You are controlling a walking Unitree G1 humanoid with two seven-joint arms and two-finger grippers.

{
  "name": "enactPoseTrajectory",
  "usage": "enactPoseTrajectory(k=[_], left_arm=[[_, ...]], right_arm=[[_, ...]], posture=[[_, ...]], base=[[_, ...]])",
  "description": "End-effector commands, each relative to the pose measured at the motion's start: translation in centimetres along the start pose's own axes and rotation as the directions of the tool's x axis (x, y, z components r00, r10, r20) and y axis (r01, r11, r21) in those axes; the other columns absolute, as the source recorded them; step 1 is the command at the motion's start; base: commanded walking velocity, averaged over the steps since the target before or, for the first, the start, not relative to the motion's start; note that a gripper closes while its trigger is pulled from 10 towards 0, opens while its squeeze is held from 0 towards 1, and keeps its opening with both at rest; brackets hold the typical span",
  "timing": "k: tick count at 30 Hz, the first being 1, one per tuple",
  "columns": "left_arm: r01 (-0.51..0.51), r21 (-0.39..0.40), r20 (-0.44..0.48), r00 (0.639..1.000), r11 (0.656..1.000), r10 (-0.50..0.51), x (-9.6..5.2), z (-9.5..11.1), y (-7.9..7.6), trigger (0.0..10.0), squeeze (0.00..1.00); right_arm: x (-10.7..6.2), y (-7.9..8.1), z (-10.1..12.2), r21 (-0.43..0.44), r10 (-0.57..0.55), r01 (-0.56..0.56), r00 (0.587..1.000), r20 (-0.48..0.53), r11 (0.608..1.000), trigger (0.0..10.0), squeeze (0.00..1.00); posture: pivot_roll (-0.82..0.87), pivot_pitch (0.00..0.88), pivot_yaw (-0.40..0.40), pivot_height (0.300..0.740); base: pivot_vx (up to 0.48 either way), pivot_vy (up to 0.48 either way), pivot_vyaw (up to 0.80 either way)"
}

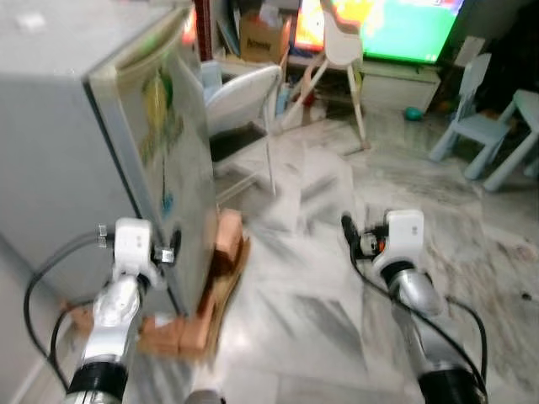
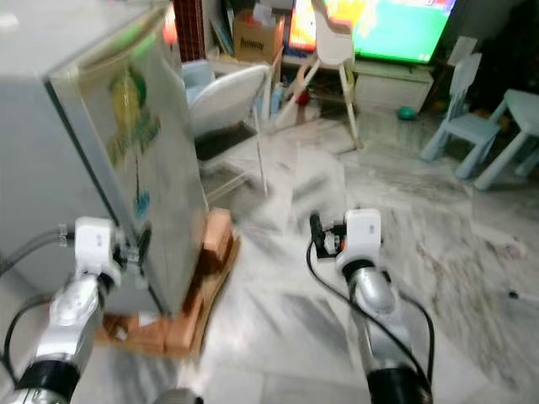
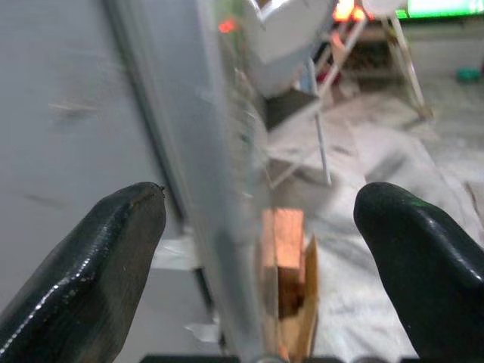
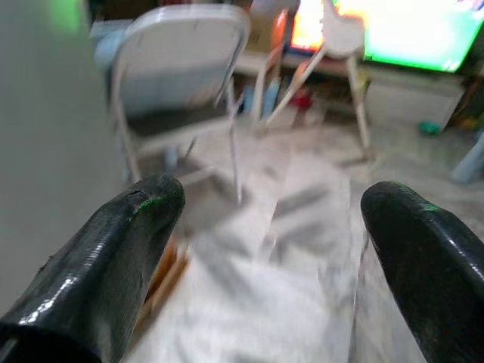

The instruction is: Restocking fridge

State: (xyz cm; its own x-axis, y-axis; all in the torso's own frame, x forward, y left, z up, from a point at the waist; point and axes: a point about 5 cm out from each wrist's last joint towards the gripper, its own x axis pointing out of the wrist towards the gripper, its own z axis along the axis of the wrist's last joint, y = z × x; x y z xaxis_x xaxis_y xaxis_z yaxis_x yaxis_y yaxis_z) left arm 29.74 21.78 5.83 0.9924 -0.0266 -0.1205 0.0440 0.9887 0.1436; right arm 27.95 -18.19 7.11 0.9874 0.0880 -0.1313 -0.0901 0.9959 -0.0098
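Note:
A small grey fridge (image 1: 76, 126) stands at the left on wooden blocks (image 1: 223, 252), its door (image 1: 173, 143) shut and bearing blurred stickers. My left gripper (image 1: 167, 253) is open at the door's near vertical edge, low down. In the left wrist view the fingers (image 3: 91, 265) stand wide apart with that door edge (image 3: 227, 227) running between them. My right gripper (image 1: 347, 231) hangs open over bare marble floor to the right of the fridge; its fingers (image 4: 113, 257) hold nothing.
A white folding chair (image 1: 244, 97) stands just beyond the fridge. Farther back are a high chair (image 1: 341, 42) and a lit TV (image 1: 404, 25) on a low stand. A pale blue child's chair (image 1: 476, 126) and table (image 1: 526, 109) are at the far right. Marble floor (image 1: 320, 286) lies between.

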Motion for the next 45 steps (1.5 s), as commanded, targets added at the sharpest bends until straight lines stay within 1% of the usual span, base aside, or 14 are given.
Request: enactPoseTrajectory(k=[1, 3, 6, 10, 12, 13, 15, 16, 20, 22, 27, 30, 37, 45], left_arm=[[-0.001, 0.0, 0.024, 1.0, 1.0, 0.001, 0.3, 0.7, 0.3, 10.0, 0.0], [0.002, -0.002, 0.032, 0.999, 1.0, -0.002, 0.1, 0.7, 0.3, 10.0, 0.0], [0.017, 0.014, 0.035, 0.999, 1.0, -0.017, -0.7, 0.1, 0.4, 10.0, 0.0], [0.032, 0.009, 0.037, 0.999, 0.999, -0.033, -2.1, -0.6, 0.7, 10.0, 0.0], [0.032, 0.009, 0.037, 0.999, 0.999, -0.032, -2.3, -0.7, 0.7, 10.0, 0.0], [0.046, -0.012, 0.043, 0.998, 0.999, -0.045, -3.1, -0.8, 0.6, 10.0, 0.0], [0.043, -0.027, 0.053, 0.998, 0.999, -0.041, -4.0, -0.7, 0.5, 10.0, 0.0], [0.04, -0.043, 0.058, 0.998, 0.998, -0.037, -4.6, -0.7, 0.3, 10.0, 0.0], [0.033, -0.056, 0.046, 0.998, 0.998, -0.03, -5.9, -1.1, 0.0, 10.0, 0.0], [0.03, -0.058, 0.042, 0.999, 0.998, -0.028, -6.1, -1.2, -0.1, 10.0, 0.0], [0.031, -0.066, 0.04, 0.999, 0.997, -0.029, -6.0, -0.9, -0.3, 10.0, 0.0], [0.041, -0.072, 0.053, 0.998, 0.997, -0.037, -5.5, -0.2, -0.7, 10.0, 0.0], [0.041, -0.078, 0.071, 0.997, 0.996, -0.036, -4.7, 0.3, -0.9, 10.0, 0.0], [0.045, -0.081, 0.081, 0.996, 0.996, -0.039, -4.0, 0.7, -1.1, 10.0, 0.0]], right_arm=[[0.2, -0.2, 0.6, -0.004, -0.002, 0.002, 1.0, 0.019, 1.0, 10.0, 0.0], [0.1, -0.3, 0.6, -0.003, -0.008, 0.008, 1.0, 0.019, 1.0, 10.0, 0.0], [-0.1, -0.2, 0.4, -0.002, -0.008, 0.008, 1.0, 0.015, 1.0, 10.0, 0.0], [-0.3, 0.1, 0.2, 0.003, -0.004, 0.004, 1.0, 0.013, 1.0, 10.0, 0.0], [-0.4, 0.2, 0.2, 0.003, -0.004, 0.004, 1.0, 0.013, 1.0, 10.0, 0.0], [-0.4, 0.1, 0.4, 0.004, -0.008, 0.007, 1.0, 0.02, 1.0, 10.0, 0.0], [-0.5, 0.0, 0.7, -0.015, -0.006, 0.006, 0.999, 0.036, 1.0, 10.0, 0.0], [-0.7, -0.2, 0.9, -0.016, -0.013, 0.014, 0.999, 0.052, 1.0, 10.0, 0.0], [-1.2, -0.2, 0.8, -0.016, -0.016, 0.017, 0.999, 0.05, 1.0, 10.0, 0.0], [-1.3, -0.1, 0.6, -0.017, -0.014, 0.015, 0.999, 0.048, 1.0, 10.0, 0.0], [-1.2, 0.3, 0.4, -0.013, -0.006, 0.006, 0.999, 0.04, 1.0, 10.0, 0.0], [-1.1, 0.3, 0.5, -0.011, -0.005, 0.005, 0.999, 0.042, 1.0, 10.0, 0.0], [-1.2, 0.0, 0.7, -0.013, -0.017, 0.018, 0.999, 0.045, 1.0, 10.0, 0.0], [-1.1, 0.1, 0.8, -0.013, -0.015, 0.015, 0.999, 0.05, 1.0, 10.0, 0.0]], posture=[[0.01, 0.0, -0.046, 0.74], [0.01, 0.0, -0.046, 0.74], [0.01, 0.0, -0.045, 0.74], [0.02, 0.0, -0.048, 0.74], [0.02, 0.0, -0.049, 0.74], [0.03, 0.0, -0.048, 0.74], [0.03, 0.0, -0.048, 0.74], [0.03, 0.0, -0.048, 0.74], [0.03, 0.0, -0.045, 0.74], [0.04, 0.0, -0.046, 0.74], [0.04, 0.0, -0.045, 0.74], [0.04, 0.0, -0.045, 0.74], [0.03, 0.0, -0.045, 0.74], [0.02, 0.0, -0.043, 0.74]], base=[[0.0, 0.0, 0.0], [0.0, 0.0, 0.0], [0.0, 0.0, 0.0], [0.0, 0.0, 0.0], [0.0, 0.0, 0.0], [0.0, 0.0, 0.0], [0.0, 0.0, 0.0], [0.0, 0.0, 0.0], [0.0, 0.0, 0.0], [0.0, 0.0, 0.0], [0.048, 0.0, 0.25], [0.273, 0.0, 0.0], [0.314, 0.0, 0.0], [0.356, 0.0, 0.0]])
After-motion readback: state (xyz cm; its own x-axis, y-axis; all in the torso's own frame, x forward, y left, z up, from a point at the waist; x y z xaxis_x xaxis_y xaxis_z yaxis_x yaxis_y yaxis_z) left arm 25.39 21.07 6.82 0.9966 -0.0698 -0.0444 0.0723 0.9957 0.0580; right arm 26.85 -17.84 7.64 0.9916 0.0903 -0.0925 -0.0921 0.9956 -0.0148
